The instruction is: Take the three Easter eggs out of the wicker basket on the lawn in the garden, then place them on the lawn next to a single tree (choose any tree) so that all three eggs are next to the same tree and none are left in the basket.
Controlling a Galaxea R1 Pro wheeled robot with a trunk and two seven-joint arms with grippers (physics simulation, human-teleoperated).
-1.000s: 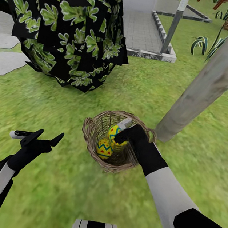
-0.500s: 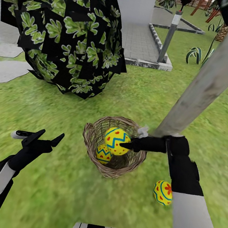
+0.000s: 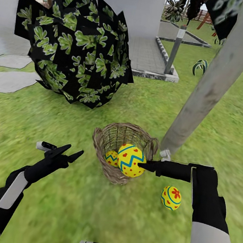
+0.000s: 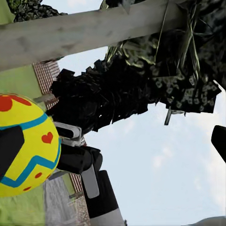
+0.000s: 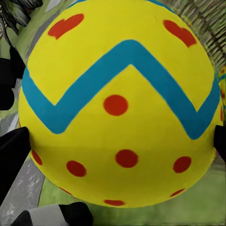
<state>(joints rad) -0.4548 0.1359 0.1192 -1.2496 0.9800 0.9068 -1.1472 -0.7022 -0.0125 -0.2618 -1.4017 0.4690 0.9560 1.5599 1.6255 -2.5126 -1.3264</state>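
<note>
In the head view the brown wicker basket stands on the lawn at the foot of the pale tree trunk. My right gripper is shut on one yellow Easter egg with a blue zigzag and red dots, raised over the basket's near rim. In the right wrist view this egg sits between the fingers. A second egg lies inside the basket. The third egg rests on the grass beside the trunk. My left gripper hangs open left of the basket.
A big round black-and-green bush stands behind and to the left of the basket. Grey paving slabs lie at the far left. A paved patch with a kerb and a post lies further back.
The right gripper has lifted its egg up out of the basket and drawn it toward me. The head view has tilted up. The left arm has shifted slightly toward the basket.
</note>
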